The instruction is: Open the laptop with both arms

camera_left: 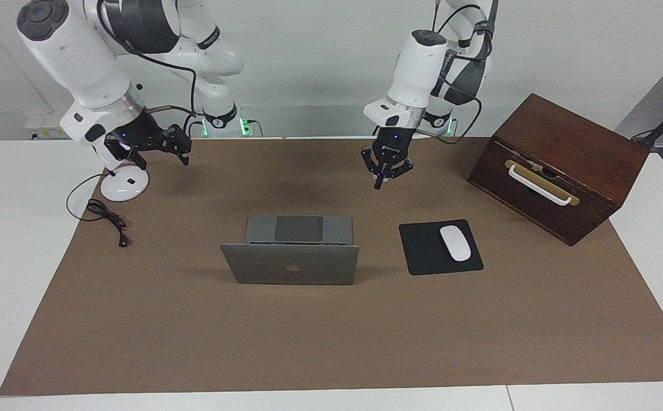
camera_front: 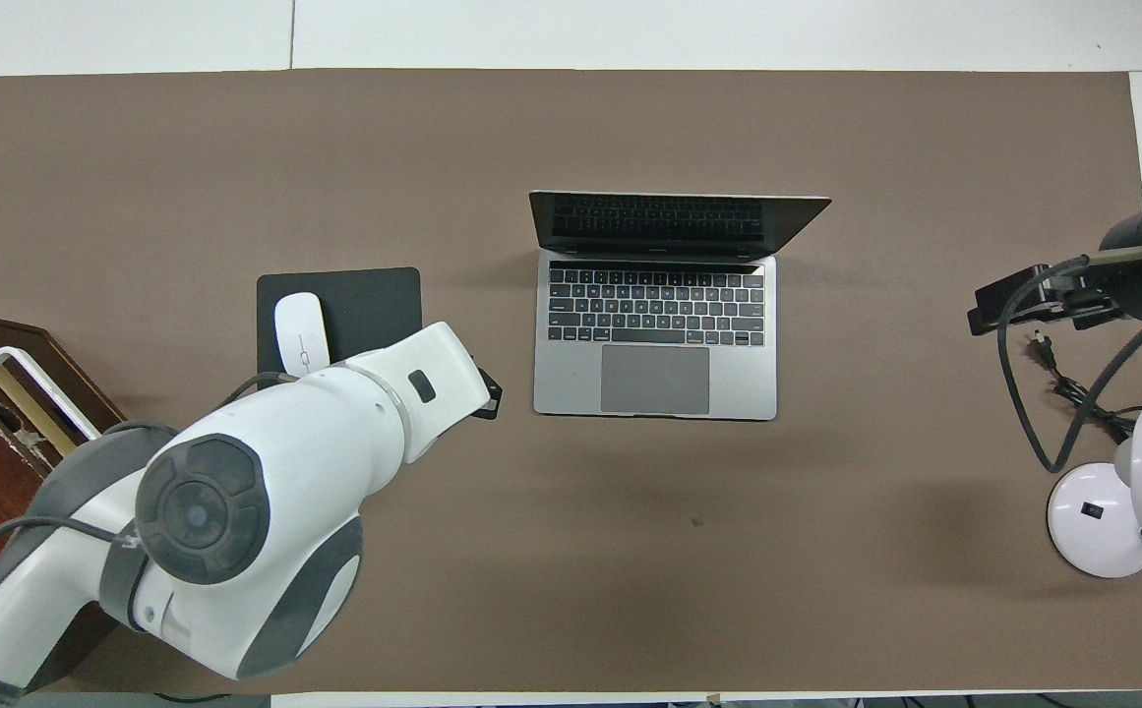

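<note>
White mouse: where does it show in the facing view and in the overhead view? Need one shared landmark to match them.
Facing view: the white mouse lies on the black mouse pad, lower right of centre, beside the open laptop.
Overhead view: the mouse sits left of centre on the pad, its nearer end hidden by the left arm.
Shared landmark: the brown wooden box, at the left arm's end of the table.
</note>
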### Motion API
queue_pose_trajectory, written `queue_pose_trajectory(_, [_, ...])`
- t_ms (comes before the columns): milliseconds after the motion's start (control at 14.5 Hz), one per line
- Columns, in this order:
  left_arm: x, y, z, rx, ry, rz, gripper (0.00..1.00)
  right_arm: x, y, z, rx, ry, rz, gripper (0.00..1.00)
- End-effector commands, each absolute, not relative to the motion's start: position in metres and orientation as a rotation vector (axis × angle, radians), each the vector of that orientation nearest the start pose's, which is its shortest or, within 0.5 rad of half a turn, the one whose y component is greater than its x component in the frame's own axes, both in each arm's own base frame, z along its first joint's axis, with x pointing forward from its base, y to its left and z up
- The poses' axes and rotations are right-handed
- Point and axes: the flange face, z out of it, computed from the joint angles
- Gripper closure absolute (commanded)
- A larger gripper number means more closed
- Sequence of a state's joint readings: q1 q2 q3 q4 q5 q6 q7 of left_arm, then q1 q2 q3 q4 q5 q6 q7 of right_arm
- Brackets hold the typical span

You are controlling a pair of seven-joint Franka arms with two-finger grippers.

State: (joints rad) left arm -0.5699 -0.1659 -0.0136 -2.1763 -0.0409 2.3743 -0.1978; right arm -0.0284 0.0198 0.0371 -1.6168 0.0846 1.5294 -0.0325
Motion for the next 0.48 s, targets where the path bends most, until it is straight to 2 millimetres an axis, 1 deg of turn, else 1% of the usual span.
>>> queue_pose_trajectory(0, [0.444,-0.27,0.526,-3.165,0.638,-0.453,1.0,0.543,0.009,0.599,-3.065,-0.079,0.179,0.0])
queue_pose_trajectory(138, [0.448,-0.247,0.548,-3.13,0.695,-0.377,1.0,0.535,0.009,0.606,-3.067,-0.08,0.17,0.0])
queue_pose_trajectory(276, [0.451,-0.224,0.567,-3.101,0.745,-0.3,1.0,0.536,0.006,0.606,-3.066,-0.075,0.167,0.0])
queue_pose_trajectory(345, [0.452,-0.212,0.572,-3.092,0.75,-0.266,0.99,0.538,0.004,0.606,-3.067,-0.077,0.15,0.0])
queue_pose_trajectory(414, [0.453,-0.201,0.58,-3.094,0.732,-0.25,0.63,0.54,0.004,0.606,-3.068,-0.077,0.141,0.0])
